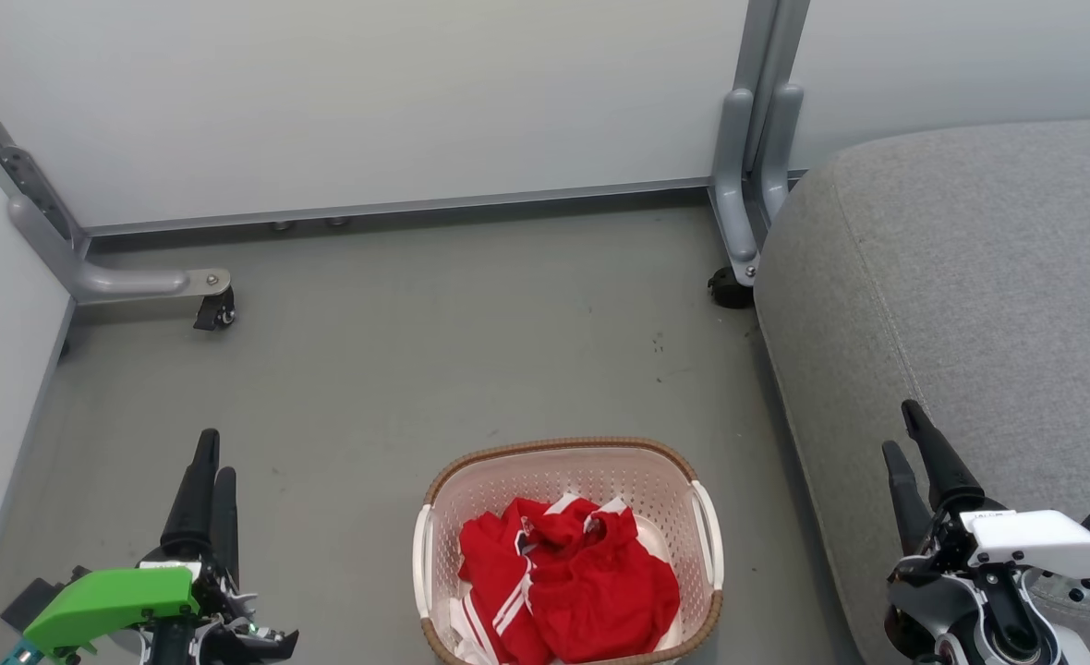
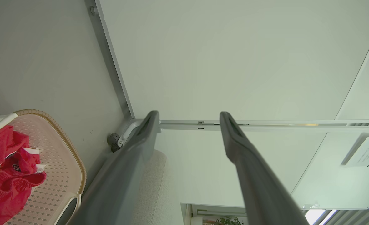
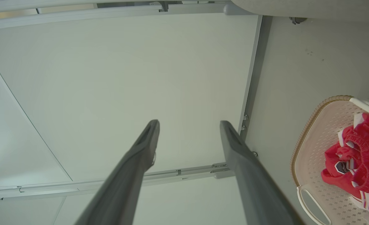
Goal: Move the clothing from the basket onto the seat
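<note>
Sitting on the smooth grey-green floor (image 1: pixel 397 369), the basket (image 1: pixel 559 450) is a rounded-rectangular tub of cream-white perforated plastic with a braided-looking brown rim and a loop handle at each side. Inside it the clothing (image 1: pixel 568 577) lies crumpled: soft red fabric with white stripes and white trim. Near the basket's right side rises the seat (image 1: pixel 970 277), a large light grey cushion of coarse woven fabric with a rounded corner and a stitched seam. The left gripper (image 1: pixel 217 454) hovers left of the basket, its two long, dark, tapered fingers apart and empty. The right gripper (image 1: pixel 901 428) shows against the seat's front edge, its fingers likewise spread and empty. Behind stand flat pale panels (image 1: pixel 369 102) in grey metal frames, one foot carrying a small black caster (image 1: pixel 215 314).
</note>
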Robot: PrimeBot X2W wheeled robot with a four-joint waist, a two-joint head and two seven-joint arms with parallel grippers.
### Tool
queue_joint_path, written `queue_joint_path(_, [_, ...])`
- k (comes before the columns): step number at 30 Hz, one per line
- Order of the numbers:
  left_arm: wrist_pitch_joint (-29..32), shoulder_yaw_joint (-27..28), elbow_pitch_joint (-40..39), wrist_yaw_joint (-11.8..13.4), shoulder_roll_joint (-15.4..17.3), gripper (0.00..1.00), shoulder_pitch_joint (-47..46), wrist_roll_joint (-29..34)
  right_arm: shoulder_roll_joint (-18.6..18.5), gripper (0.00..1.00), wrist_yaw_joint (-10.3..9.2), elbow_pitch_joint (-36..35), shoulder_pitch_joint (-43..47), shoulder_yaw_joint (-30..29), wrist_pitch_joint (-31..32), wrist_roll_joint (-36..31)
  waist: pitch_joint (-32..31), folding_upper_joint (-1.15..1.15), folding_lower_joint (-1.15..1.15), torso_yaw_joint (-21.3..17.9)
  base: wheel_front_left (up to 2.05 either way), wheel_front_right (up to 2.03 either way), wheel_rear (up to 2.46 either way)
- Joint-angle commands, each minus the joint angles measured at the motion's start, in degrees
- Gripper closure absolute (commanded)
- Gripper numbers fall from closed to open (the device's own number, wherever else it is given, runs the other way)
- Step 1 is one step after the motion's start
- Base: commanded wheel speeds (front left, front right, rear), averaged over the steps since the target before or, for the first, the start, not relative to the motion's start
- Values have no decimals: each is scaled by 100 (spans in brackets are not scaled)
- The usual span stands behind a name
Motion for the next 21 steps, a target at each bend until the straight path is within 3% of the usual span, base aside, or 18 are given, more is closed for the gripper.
queue_joint_path(1, [-28, -29, -123, -9, 24, 0, -122, 23, -25, 0, 1, -121, -85, 18, -39, -52, 1, 0, 0, 0, 0, 0, 0])
queue_joint_path(9, [-255, -170, -385, -12, 61, 0, -141, 415, -30, 0, 2, -268, -90, 119, -252, -697, 10, 0, 0, -6, 0, 0, 0])
queue_joint_path(21, [-593, -473, -656, -16, 151, 0, -105, 2322, -40, 0, 2, -622, -37, 377, -588, -2946, 25, 0, 0, -6, 0, 0, 0])
